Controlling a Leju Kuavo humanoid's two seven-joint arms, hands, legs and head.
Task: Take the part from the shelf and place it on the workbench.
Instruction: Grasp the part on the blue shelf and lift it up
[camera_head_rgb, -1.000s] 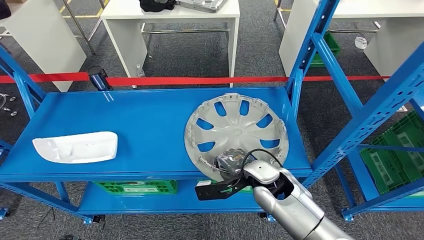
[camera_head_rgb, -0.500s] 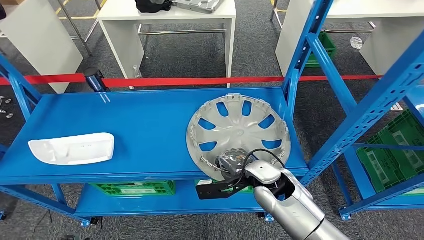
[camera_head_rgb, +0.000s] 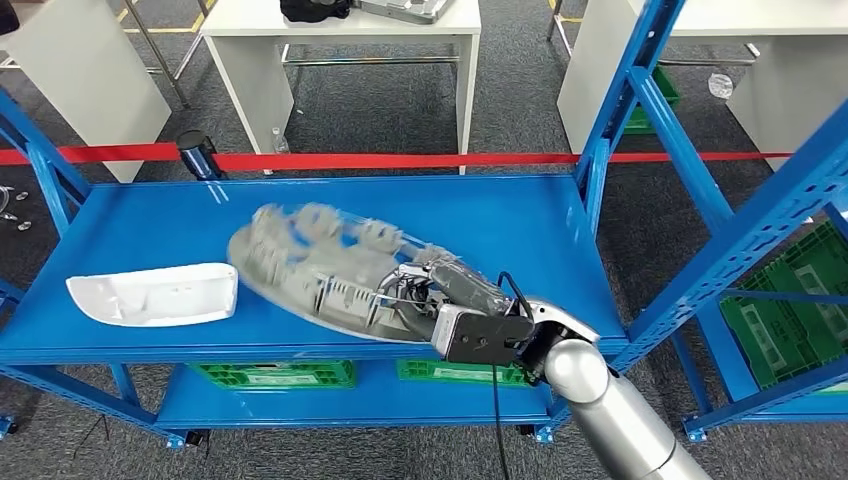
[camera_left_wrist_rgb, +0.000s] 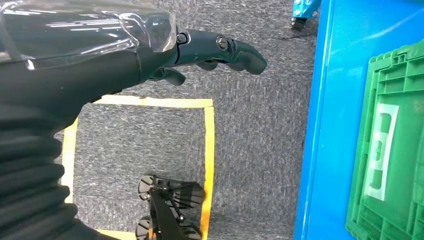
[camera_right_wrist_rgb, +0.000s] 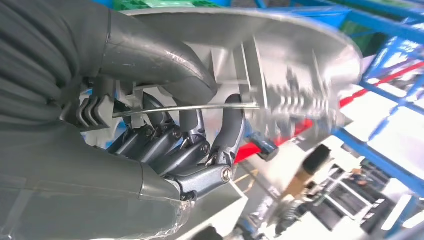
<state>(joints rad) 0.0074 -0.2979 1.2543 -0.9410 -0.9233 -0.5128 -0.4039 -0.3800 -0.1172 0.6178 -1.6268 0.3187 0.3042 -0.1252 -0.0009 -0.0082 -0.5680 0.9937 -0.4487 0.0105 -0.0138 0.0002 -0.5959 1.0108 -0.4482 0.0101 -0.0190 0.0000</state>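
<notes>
A silver hubcap (camera_head_rgb: 325, 270) with oval cut-outs hangs tilted and motion-blurred above the blue shelf (camera_head_rgb: 330, 205). My right hand (camera_head_rgb: 452, 290) grips it at its near rim. In the right wrist view the thumb lies over the hubcap (camera_right_wrist_rgb: 280, 35) rim and the fingers (camera_right_wrist_rgb: 220, 145) curl under its ribbed inside, hooked behind a wire ring. My left hand (camera_left_wrist_rgb: 210, 52) hangs beside the shelf over the grey carpet, its fingers slightly curled and holding nothing.
A white moulded part (camera_head_rgb: 152, 293) lies at the shelf's left end. Blue uprights (camera_head_rgb: 610, 110) stand at the right. Green crates (camera_head_rgb: 270, 373) sit on the lower level. A red barrier tape (camera_head_rgb: 400, 160) and white tables (camera_head_rgb: 340, 30) stand behind.
The hubcap lay flat at the shelf's right end; my right hand has now lifted it and swung it left, tilted and blurred. The hand has turned over with it.
</notes>
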